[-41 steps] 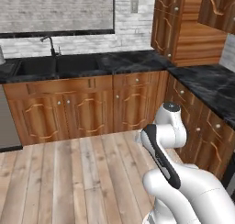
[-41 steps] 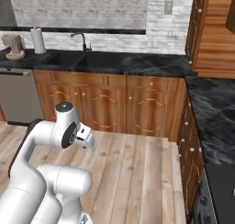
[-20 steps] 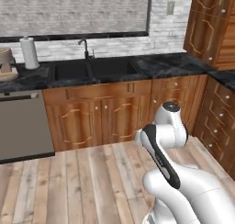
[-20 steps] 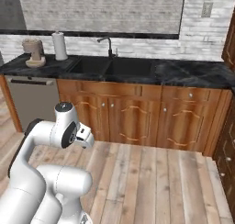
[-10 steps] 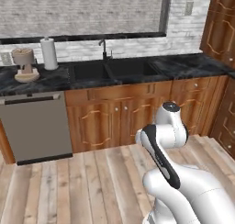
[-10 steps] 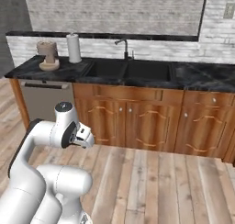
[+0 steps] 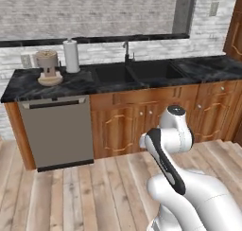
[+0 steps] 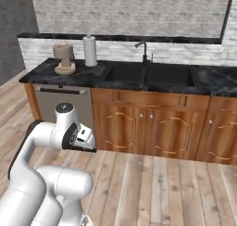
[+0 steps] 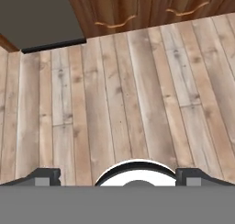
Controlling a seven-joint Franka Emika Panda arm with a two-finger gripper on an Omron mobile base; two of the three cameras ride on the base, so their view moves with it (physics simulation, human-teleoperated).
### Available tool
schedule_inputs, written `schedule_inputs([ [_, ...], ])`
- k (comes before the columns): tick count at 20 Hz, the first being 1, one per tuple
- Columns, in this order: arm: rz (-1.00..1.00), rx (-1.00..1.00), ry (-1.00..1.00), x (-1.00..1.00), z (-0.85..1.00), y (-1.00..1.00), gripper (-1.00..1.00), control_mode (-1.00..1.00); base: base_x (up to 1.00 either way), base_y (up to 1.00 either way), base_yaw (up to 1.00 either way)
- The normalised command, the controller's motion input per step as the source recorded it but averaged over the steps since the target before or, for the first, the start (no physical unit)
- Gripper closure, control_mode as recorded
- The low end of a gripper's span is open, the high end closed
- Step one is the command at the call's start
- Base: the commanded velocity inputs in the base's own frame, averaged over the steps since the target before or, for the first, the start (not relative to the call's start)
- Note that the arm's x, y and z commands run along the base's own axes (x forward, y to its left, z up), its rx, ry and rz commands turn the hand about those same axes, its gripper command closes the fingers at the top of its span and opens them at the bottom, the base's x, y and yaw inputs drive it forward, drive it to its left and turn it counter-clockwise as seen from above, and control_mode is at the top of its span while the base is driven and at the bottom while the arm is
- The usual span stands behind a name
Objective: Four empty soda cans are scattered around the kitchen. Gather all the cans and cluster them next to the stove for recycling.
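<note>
Plank floor [image 9: 124,94] beneath open pincer [image 9: 117,176]

**Non-task items along the sink wall**

Black marbled bench [image 7: 85,81] runs along the white brick wall [image 8: 139,51]. Double black sink [image 7: 137,74] set in it, faucet [image 7: 126,50] behind. Paper towel roll [image 7: 72,56] stands upright left of the sink; coffee grinder-like brown appliance [image 7: 47,66] just beside it, further left. Grey dishwasher [image 7: 57,133] under that bench end. Carved wood cabinets [image 8: 152,125] under the sink. Wall outlet [image 7: 214,8] upper right. Wood plank floor [image 9: 128,103] in front.
</note>
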Motion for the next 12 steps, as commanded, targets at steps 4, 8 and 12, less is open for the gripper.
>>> schedule_inputs([
  [4,0.0,0.0,0.0,0.0,0.0,0.0,-1.0,1.0,0.35,0.66,0.0],
  [8,0.0,0.0,0.0,0.0,0.0,0.0,-1.0,1.0,0.35,0.66,0.0],
  [12,0.0,0.0,0.0,0.0,0.0,0.0,-1.0,1.0,0.35,0.67,0.0],
])
